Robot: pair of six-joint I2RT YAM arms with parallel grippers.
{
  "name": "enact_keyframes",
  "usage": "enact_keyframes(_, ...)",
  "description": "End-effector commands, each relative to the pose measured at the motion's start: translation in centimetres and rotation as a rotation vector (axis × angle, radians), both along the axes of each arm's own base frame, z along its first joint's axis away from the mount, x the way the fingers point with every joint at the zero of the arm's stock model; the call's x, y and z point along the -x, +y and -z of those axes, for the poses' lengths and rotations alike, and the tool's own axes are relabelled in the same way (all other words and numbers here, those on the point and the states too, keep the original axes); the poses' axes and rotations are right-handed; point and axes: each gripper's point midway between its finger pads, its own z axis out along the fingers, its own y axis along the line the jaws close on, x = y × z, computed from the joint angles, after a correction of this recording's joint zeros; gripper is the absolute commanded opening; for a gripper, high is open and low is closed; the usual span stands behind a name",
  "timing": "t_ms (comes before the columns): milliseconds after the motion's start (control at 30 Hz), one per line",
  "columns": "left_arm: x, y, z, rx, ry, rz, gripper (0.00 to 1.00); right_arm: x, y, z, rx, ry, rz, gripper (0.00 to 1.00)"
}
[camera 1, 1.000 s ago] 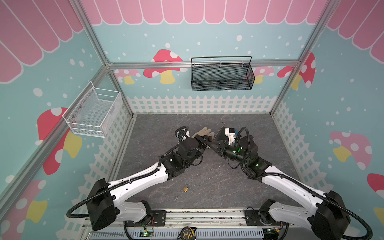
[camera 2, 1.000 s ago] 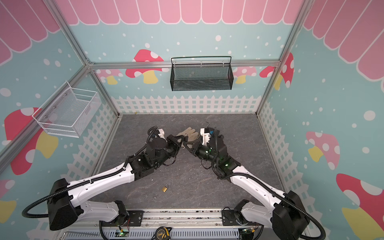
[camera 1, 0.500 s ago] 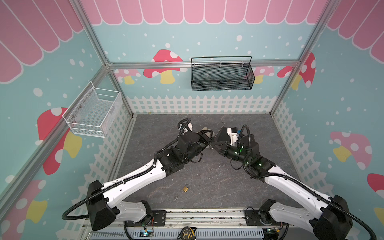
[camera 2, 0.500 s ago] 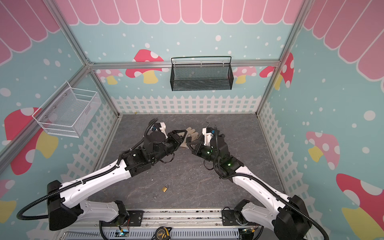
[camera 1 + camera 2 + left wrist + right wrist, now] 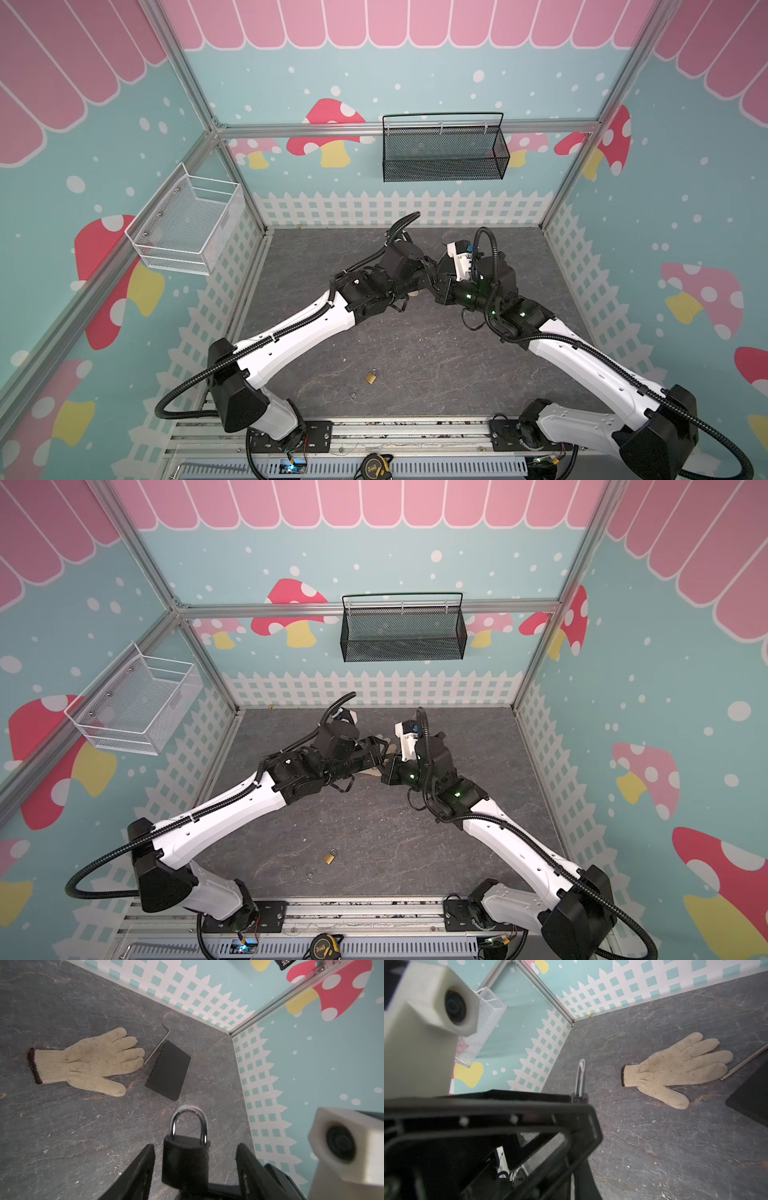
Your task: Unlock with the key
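Observation:
A black padlock [image 5: 185, 1163] with a silver shackle stands in the air between the fingers of my left gripper [image 5: 195, 1145], which is open, with a gap on both sides. Its underside rests on the tips of my right gripper [image 5: 440, 286], which is shut there and carries it. The key is hidden between those tips and the lock. In both top views the two grippers meet nose to nose over the middle of the floor, left gripper [image 5: 376, 750] against right. The right wrist view shows the shackle [image 5: 580, 1076] edge-on above a left finger.
A cream work glove [image 5: 87, 1061] lies flat on the grey floor, with a thin metal rod [image 5: 158, 1047] and a flat black block [image 5: 168, 1070] beside it. A small brass padlock [image 5: 371, 377] lies near the front edge. A white wire basket [image 5: 187, 224] and a black one [image 5: 444, 149] hang on the walls.
My left gripper has opened and let go of the padlock, which stays up on the shut right gripper. Both wrists have shifted a little toward the back wall.

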Motion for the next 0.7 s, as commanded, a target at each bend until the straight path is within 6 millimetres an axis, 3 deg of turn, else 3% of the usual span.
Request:
enact_keyframes(0, 0.3, 0.0, 0.7, -0.09, -0.002, 0.041, 0.61, 0.1, 0.6, -1.8, 0.008, -0.062, -0.046, 0.0)
enact_keyframes(200, 0.1, -0.8, 1.8, -0.071, 0.031, 0.063, 0.55, 0.1, 1.0, -1.6, 0.02, -0.058, -0.074, 0.0)
enact_keyframes(467, 0.5, 2.4, 3.7, -0.007, 0.113, -0.066, 0.49, -0.1, 0.3, -2.5, 0.03, -0.111, -0.045, 0.0)
enact_keyframes(667, 0.3, 1.2, 3.7, 0.081, 0.125, -0.036, 0.45, 0.2, 1.1, -2.7, 0.018, -0.117, -0.092, 0.0)
